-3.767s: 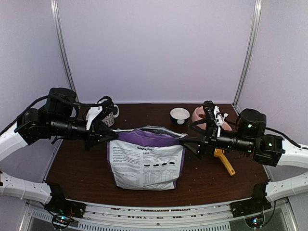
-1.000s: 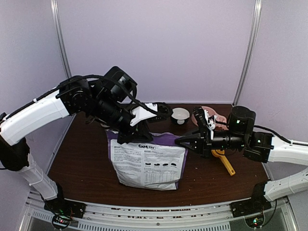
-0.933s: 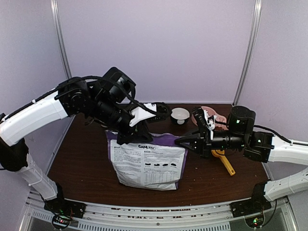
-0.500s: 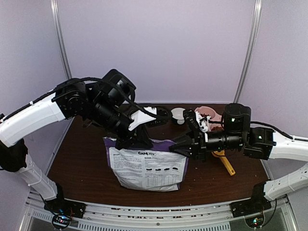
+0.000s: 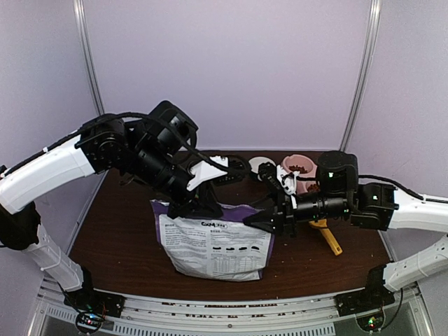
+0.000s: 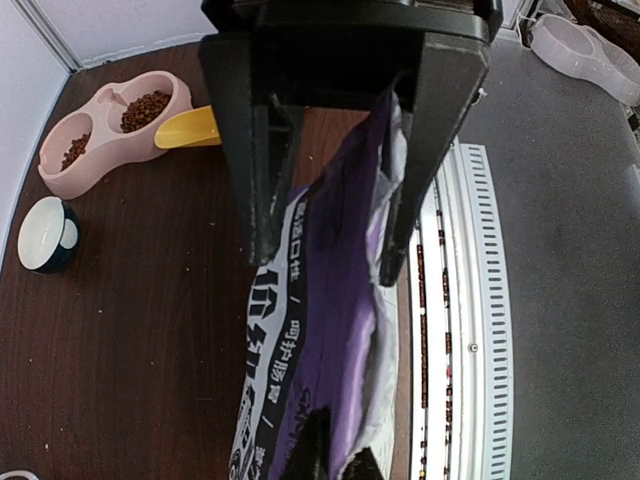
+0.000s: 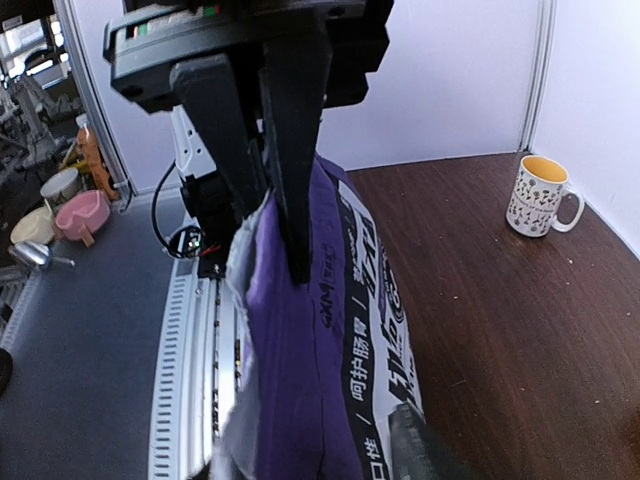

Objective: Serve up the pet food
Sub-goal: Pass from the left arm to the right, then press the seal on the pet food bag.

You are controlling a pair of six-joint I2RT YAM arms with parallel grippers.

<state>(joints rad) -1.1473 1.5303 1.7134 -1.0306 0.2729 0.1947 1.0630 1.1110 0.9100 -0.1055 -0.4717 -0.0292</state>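
Pet food (image 6: 147, 105): loose brown kibble. Some lies in both cups of the pink bowl (image 6: 105, 130) by the table's (image 5: 119, 238) far edge, right of middle. The bulk is presumably inside the bag (image 5: 213, 241), unseen.

Bag stands mid-table, toward the near edge.

Left gripper (image 6: 322, 262): open around the bag's top rim, left side.

Right gripper (image 7: 278, 235): fingers straddle the rim's right end. Pinching or let go, cannot tell.

Handling, my judgement:
- Pellets are hard, light and free-rolling, so they scatter easily and are no good for pinching.
- Move them with the yellow scoop (image 6: 190, 128), taken by its handle, or by tipping the bag.
- The bag looks like soft, slick film, floppy at the top and likely weighted low.
- Hold it at the rim, both sides, to keep the mouth spread.

Looks:
- Kibble is small, rounded, dull brown.
- Bag is purple with a white printed panel and a pale lining at the mouth.
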